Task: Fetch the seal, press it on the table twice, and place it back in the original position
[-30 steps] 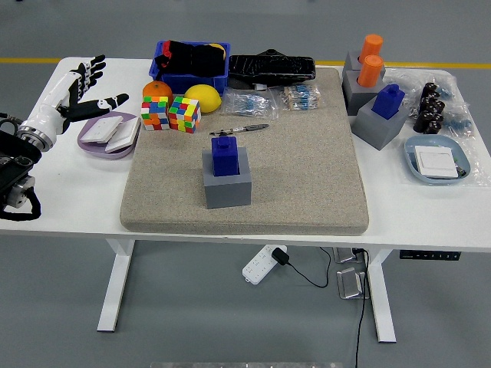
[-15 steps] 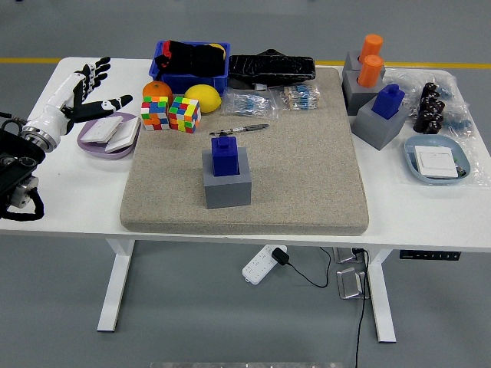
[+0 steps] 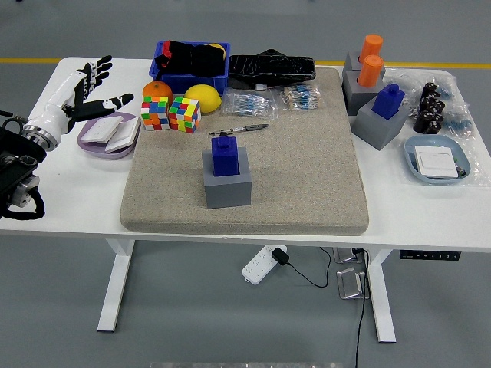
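White table [image 3: 69,195]: you're looking at the blue seal [image 3: 225,156] sitting in its gray holder [image 3: 227,184] mid-mat [image 3: 307,176]. Left hand [image 3: 80,92] is hovering far left, fingers spread, empty. No readable labels.

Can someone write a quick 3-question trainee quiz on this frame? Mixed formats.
1. True or false: the left robot hand already grips the blue seal on the mat.
2. Multiple choice: what lies just behind that seal, on the beige mat? A) a pen B) a spoon C) a key
3. Fill in: the seal sits in a ____ block.

Key
1. False. The hand hovers open over the table's left end, above the purple plate, apart from the seal.
2. A. The pen lies between the seal and the Rubik's cubes.
3. Grey. The grey holder block carries the seal upright.
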